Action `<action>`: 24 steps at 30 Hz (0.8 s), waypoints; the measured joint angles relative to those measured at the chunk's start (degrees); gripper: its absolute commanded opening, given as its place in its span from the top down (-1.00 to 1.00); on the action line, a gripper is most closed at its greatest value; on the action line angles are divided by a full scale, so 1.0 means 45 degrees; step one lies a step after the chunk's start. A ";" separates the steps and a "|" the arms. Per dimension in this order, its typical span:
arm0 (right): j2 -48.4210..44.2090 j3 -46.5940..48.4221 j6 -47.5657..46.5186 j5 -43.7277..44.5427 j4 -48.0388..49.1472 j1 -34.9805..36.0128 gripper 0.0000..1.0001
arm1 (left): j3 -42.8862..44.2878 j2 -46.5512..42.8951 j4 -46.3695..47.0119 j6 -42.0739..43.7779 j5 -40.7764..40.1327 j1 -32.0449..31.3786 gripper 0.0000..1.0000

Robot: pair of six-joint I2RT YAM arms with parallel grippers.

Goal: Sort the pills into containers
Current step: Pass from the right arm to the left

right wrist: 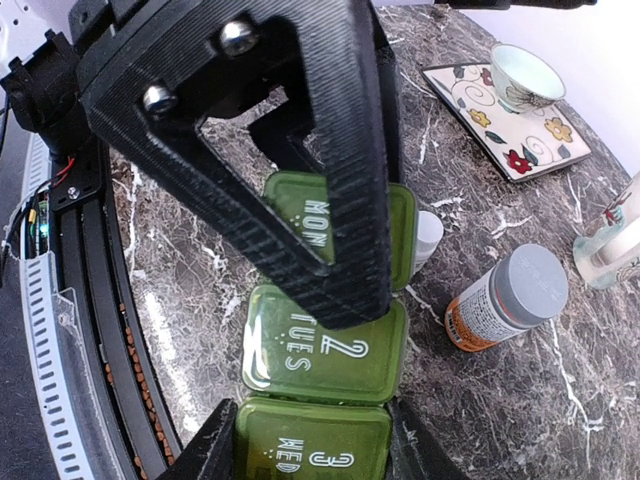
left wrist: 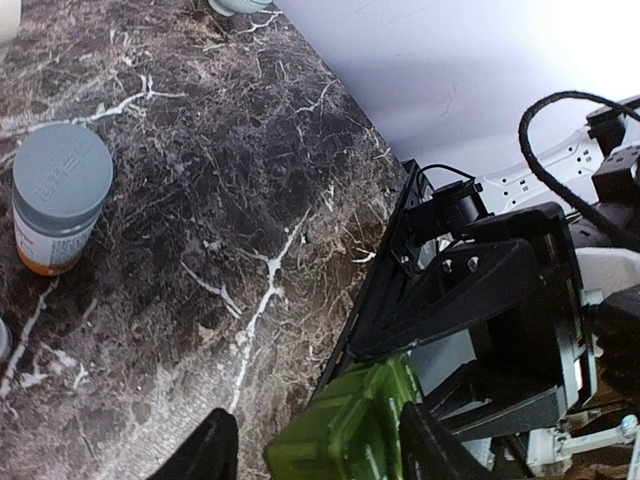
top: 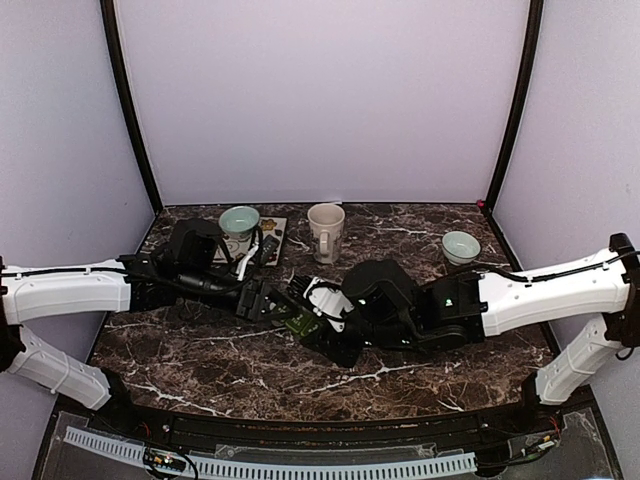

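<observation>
The containers are one dark green pill box (right wrist: 320, 345) with lids marked MON, TUES and WED, all closed. My right gripper (right wrist: 310, 450) is shut on its WED end, one finger against each side. My left gripper (left wrist: 315, 450) stands open around the other end of the pill box (left wrist: 350, 430): the right finger (left wrist: 430, 445) touches it and a gap shows at the left finger. In the top view both grippers meet at the pill box (top: 300, 322) at the table's middle, the left gripper (top: 268, 300) and the right gripper (top: 325, 328). No pills show.
An orange pill bottle (right wrist: 505, 298) with a grey cap stands beside the box, next to a small white cap (right wrist: 428, 235). A cream mug (top: 325, 230), a pale green bowl (top: 240, 220) on a patterned plate (top: 277, 236) and another bowl (top: 460, 245) stand at the back.
</observation>
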 measured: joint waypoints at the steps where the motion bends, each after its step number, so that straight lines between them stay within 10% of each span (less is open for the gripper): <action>1: 0.0083 0.0039 -0.0034 0.0044 -0.0010 0.0000 0.35 | 0.0000 0.0034 0.0005 -0.0019 0.0083 0.0019 0.08; 11: 0.0520 0.0214 -0.0539 0.0699 -0.0073 0.0078 0.35 | 0.0015 0.0131 0.0340 -0.0962 0.0607 0.0282 0.92; 24: 0.0573 0.0257 -0.0685 0.1321 -0.0107 0.0117 0.04 | 0.0015 0.0364 0.0699 -0.1020 0.0879 0.0413 1.00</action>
